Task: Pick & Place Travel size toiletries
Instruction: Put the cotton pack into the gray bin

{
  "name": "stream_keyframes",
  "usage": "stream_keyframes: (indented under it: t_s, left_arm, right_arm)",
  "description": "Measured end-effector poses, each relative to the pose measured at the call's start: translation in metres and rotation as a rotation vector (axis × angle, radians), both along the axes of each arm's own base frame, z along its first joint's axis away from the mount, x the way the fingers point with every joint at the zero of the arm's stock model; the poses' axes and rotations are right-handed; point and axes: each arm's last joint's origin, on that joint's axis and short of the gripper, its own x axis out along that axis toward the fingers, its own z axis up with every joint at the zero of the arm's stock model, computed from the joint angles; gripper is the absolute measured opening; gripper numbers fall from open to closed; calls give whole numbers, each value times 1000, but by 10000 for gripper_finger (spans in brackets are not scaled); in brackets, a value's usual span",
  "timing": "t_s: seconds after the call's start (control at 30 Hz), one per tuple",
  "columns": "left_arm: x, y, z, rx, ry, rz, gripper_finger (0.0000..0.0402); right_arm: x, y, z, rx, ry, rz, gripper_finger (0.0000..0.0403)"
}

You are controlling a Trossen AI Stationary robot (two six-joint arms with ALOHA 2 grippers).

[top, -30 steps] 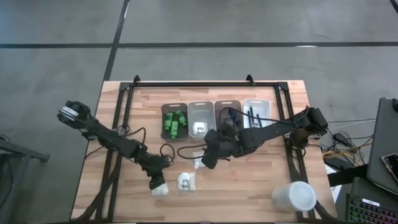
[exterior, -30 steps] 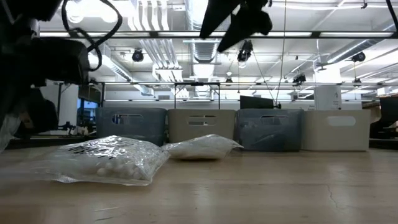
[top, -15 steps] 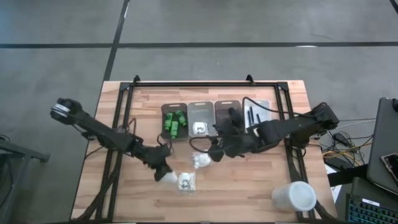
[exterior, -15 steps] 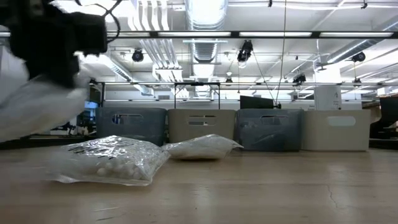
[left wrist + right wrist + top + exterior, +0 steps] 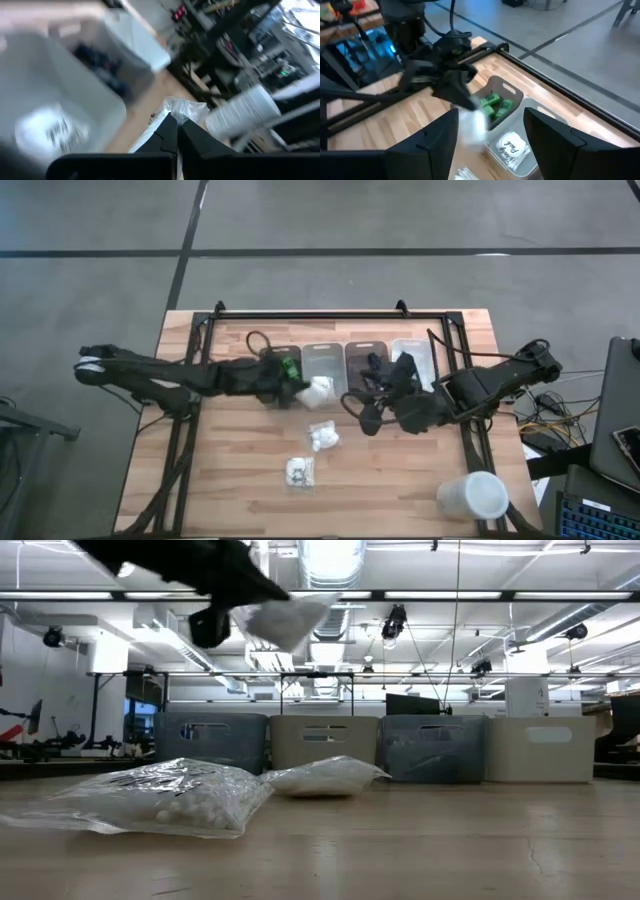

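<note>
**Left gripper holds a puff packet above the bins; right gripper spread, holding nothing**

Your left gripper (image 5: 297,389) reaches in from the left side of the worktop (image 5: 220,470) and is clamped on a clear packet of white puffs (image 5: 318,390); the packet hangs in the air at the edge of the second bin (image 5: 322,358), just beside the first bin (image 5: 272,358); in the low view the same packet (image 5: 285,620) hangs high above the wood with the gripper (image 5: 240,615) on it.

Your right gripper (image 5: 490,135) has its two fingers set well apart with nothing between them; in the high view it sits (image 5: 372,415) in front of the third bin (image 5: 362,355), just off the worktop's middle.

Bins, in a row along the far side, left to right: first bin, bright green small bottles (image 5: 280,372); second bin, one packet of white puffs lying flat (image 5: 512,147); third bin, dark items, too small to name; fourth bin (image 5: 412,350), thin dark sticks.

On the open wood: a second packet of puffs (image 5: 322,436) near the middle, in front of the second bin; a third packet (image 5: 299,471) nearer the front edge, apart from the second; a large white cup (image 5: 472,496) standing at the front right corner, well apart from everything else.
</note>
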Motion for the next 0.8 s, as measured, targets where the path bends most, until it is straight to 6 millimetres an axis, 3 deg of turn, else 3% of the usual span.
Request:
stream_keyframes:
  t_s: [0.2, 0.37, 0.53, 0.63, 0.8]
  left_arm:
    - [39, 32, 12, 129, 68, 92, 1]
    - [65, 60, -7, 172, 303, 110, 1]
    - [83, 77, -26, 182, 367, 69, 7]
    - [89, 81, -35, 204, 435, 60, 37]
    - [96, 84, -38, 272, 481, 73, 121]
  right_arm:
    - [-7, 8, 3, 16, -25, 5, 210]
    - [-12, 14, 1, 50, -27, 7, 201]
    - [-17, 19, -2, 82, -18, 1, 191]
    - [-18, 21, -6, 94, -16, -3, 187]
    - [-17, 22, -13, 105, -7, -17, 182]
